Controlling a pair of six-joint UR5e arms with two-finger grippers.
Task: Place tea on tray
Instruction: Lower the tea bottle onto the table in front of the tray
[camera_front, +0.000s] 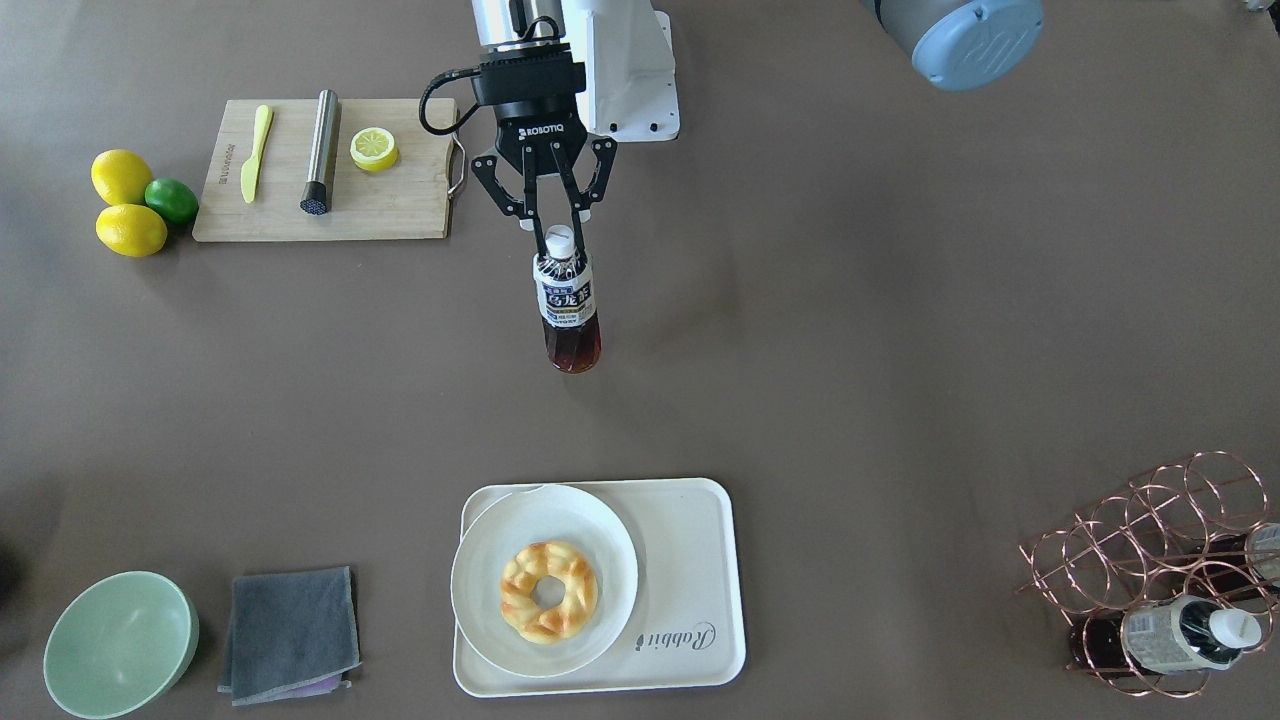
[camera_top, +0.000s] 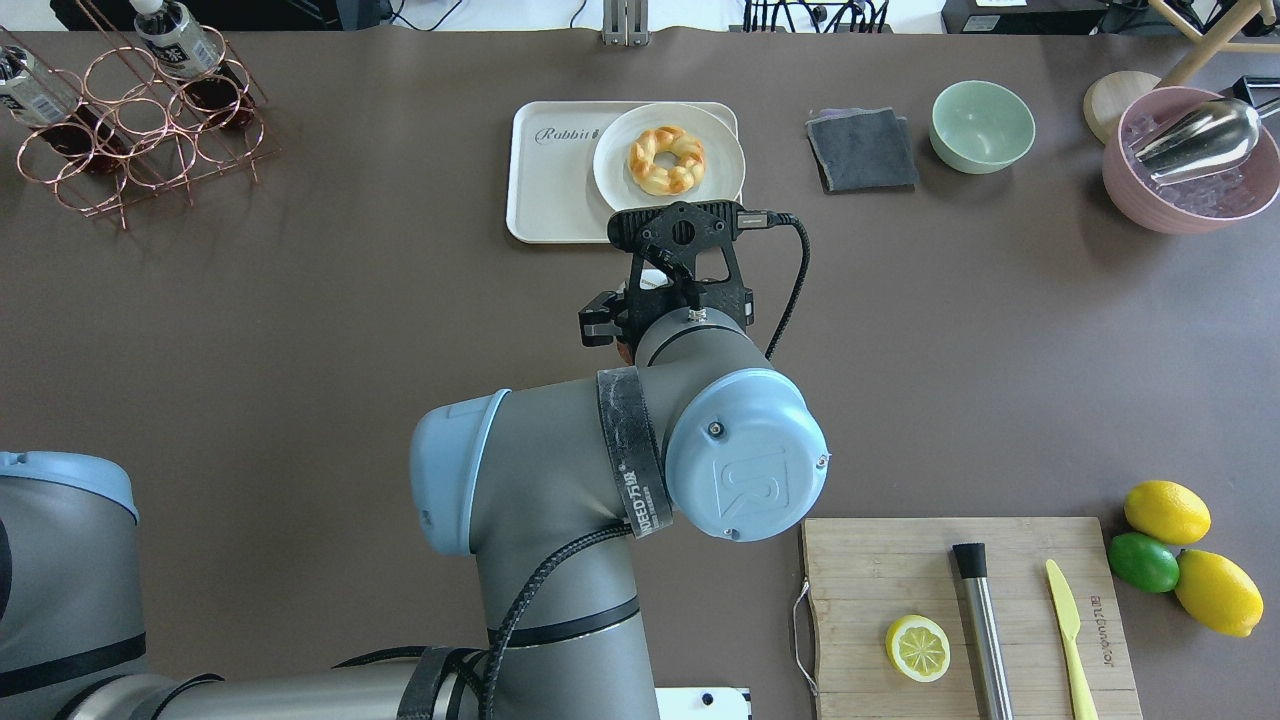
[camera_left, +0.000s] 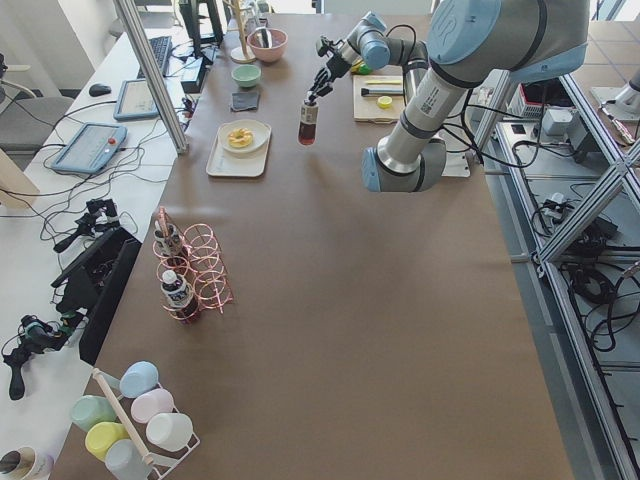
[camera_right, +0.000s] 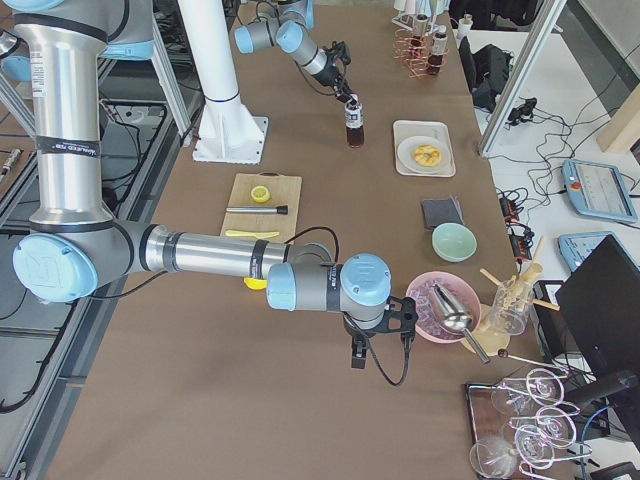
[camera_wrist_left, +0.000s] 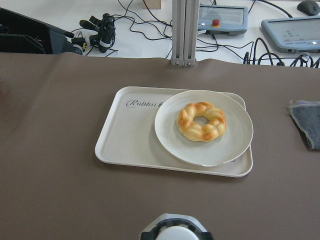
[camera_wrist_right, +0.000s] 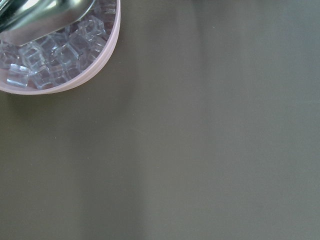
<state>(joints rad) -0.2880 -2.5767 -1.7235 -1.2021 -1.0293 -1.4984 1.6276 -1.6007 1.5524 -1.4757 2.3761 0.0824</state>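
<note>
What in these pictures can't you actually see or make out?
- The right gripper: whether it is open or shut. It shows only small in the right side view, and not at all in its own wrist view.
- The tea: in the overhead view the left arm hides nearly all of it.
- The copper rack: the front view's right edge cuts it off.

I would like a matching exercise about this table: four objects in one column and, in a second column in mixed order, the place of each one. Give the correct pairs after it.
Things
1. tea
2. ring-shaped pastry
3. lemon half
4. grey cloth

Places
A. on the wooden cutting board
B. on the table between the green bowl and the tray
C. in the left gripper, held at its cap
D. on the round plate

Pairs: 1-C, 2-D, 3-A, 4-B
</note>
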